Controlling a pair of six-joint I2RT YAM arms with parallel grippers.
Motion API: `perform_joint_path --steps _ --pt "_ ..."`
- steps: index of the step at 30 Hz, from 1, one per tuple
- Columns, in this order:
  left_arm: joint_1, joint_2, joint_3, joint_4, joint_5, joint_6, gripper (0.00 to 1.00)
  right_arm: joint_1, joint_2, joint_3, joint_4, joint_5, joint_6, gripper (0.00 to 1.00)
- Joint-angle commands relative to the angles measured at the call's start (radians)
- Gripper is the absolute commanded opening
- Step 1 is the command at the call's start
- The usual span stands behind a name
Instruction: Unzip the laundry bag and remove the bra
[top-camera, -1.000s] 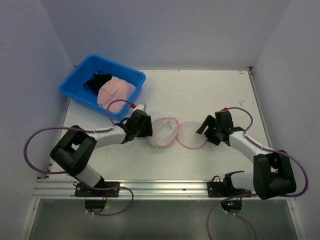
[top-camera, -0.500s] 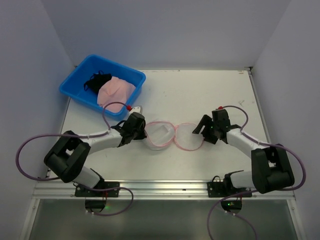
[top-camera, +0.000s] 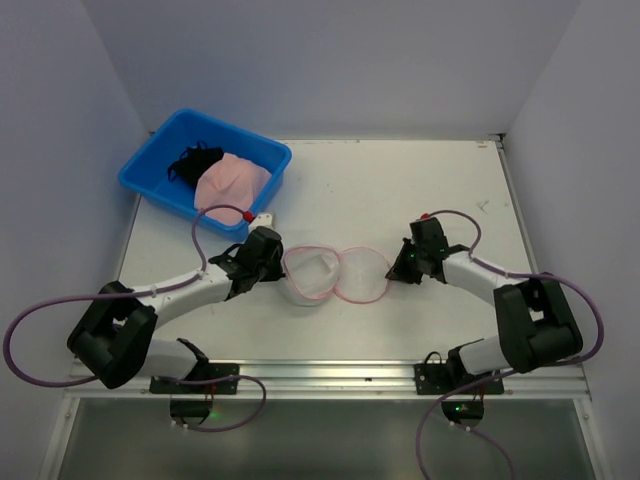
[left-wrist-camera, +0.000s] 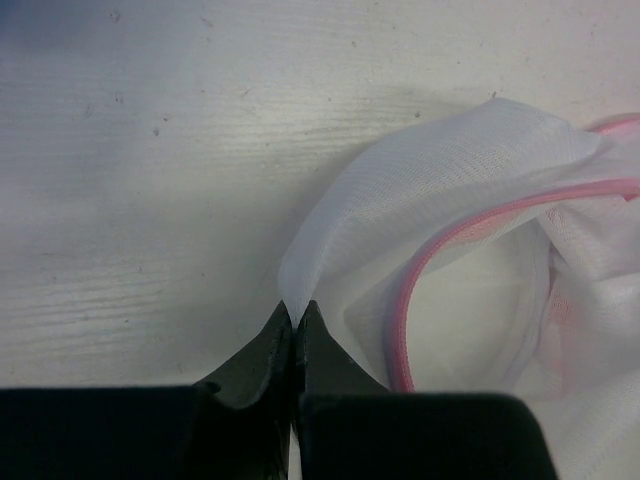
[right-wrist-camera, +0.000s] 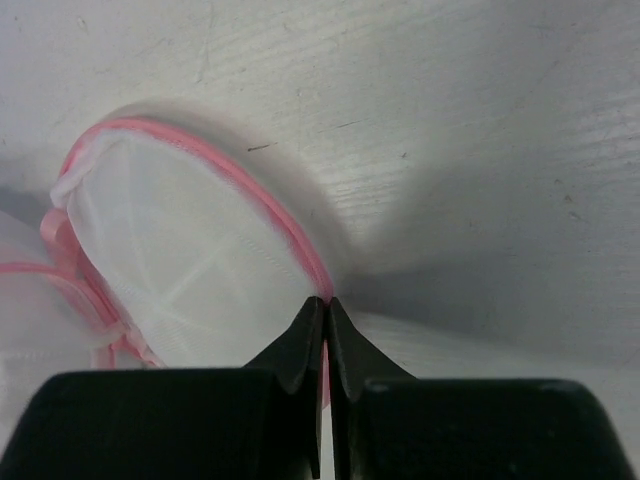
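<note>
White desk (top-camera: 400, 190) — unzipped laundry bag (top-camera: 312, 272) pinched by left end effector (left-wrist-camera: 297, 312) and right end effector (right-wrist-camera: 327, 305); bra (top-camera: 232, 180) at ten o'clock, seemingly out — next, release.

We find open table (top-camera: 400, 190) across the far middle and far right, where a gripper could pass freely. The blue tub (top-camera: 155, 200) blocks the far left corner. Across the middle, the laundry bag (top-camera: 310, 272), the left arm (top-camera: 190, 285) and the right arm (top-camera: 480, 282) bar the way.
</note>
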Motion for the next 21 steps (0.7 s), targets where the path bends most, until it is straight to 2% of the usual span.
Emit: perform_joint_path --steps 1,5,10,13,16,21 --pt "-0.002 -0.013 -0.008 0.004 -0.015 0.019 0.00 0.005 -0.019 0.028 -0.030 0.031 -0.019 0.00" --pt "-0.002 -0.009 -0.009 0.028 0.003 -0.001 0.00 0.012 -0.108 0.042 -0.078 0.071 -0.061 0.00" --pt "-0.006 0.048 0.015 0.073 0.084 -0.031 0.00 0.049 -0.275 0.116 -0.139 0.013 -0.168 0.00" --pt "-0.015 0.094 0.037 0.152 0.129 -0.076 0.00 0.081 -0.341 0.162 -0.156 -0.056 -0.202 0.00" --pt "-0.037 0.160 0.083 0.203 0.158 -0.111 0.00 0.107 -0.354 0.206 -0.152 -0.136 -0.220 0.00" --pt "-0.068 0.260 0.138 0.277 0.186 -0.156 0.00 0.173 -0.303 0.277 -0.161 -0.180 -0.245 0.00"
